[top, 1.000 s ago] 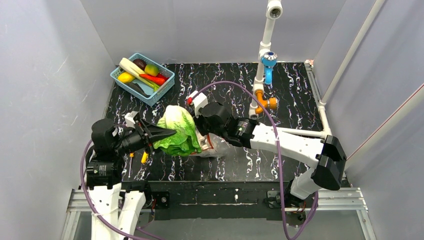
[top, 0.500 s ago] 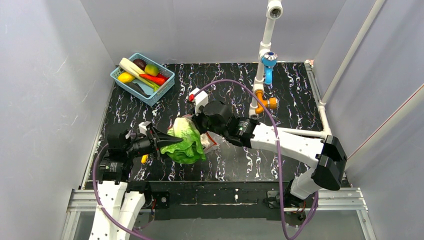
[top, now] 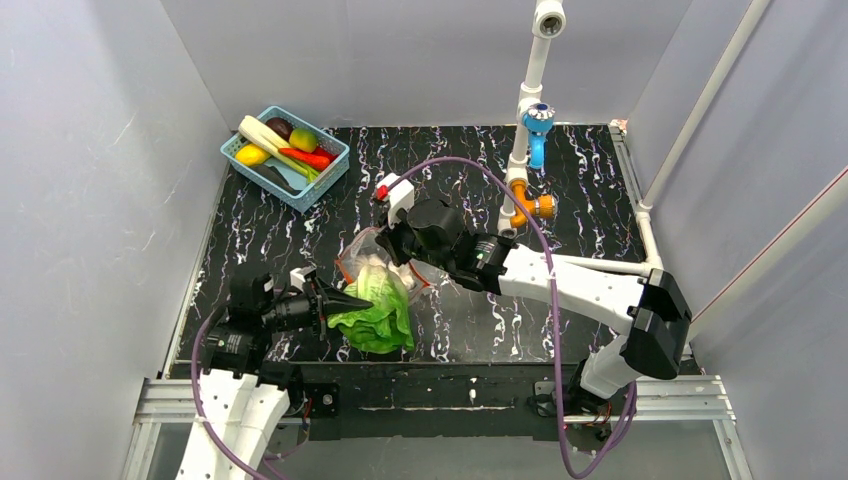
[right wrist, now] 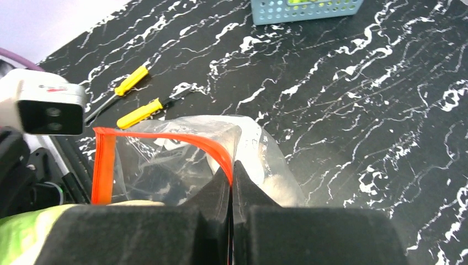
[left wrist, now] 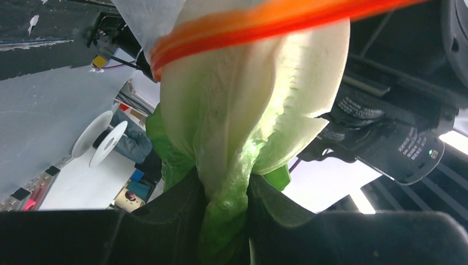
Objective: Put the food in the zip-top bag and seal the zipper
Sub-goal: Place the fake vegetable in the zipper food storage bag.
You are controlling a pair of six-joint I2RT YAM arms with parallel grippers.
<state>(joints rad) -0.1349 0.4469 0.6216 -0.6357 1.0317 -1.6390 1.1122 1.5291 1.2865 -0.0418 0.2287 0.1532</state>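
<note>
Lettuce, soft and light, is pinched by its leaves in the left claw; the flimsy zip-top bag is clamped at its rim by the right claw.

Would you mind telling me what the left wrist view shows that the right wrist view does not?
Only the left wrist view shows the left tool shut on the green end of the lettuce, the zipper crossing its pale end, and the right arm's black housing behind. Only the right wrist view shows the right tool pinching the mouth edge of the zip-top bag, two yellow-handled screwdrivers on the table and the blue basket. Both show the red zipper and some lettuce.
</note>
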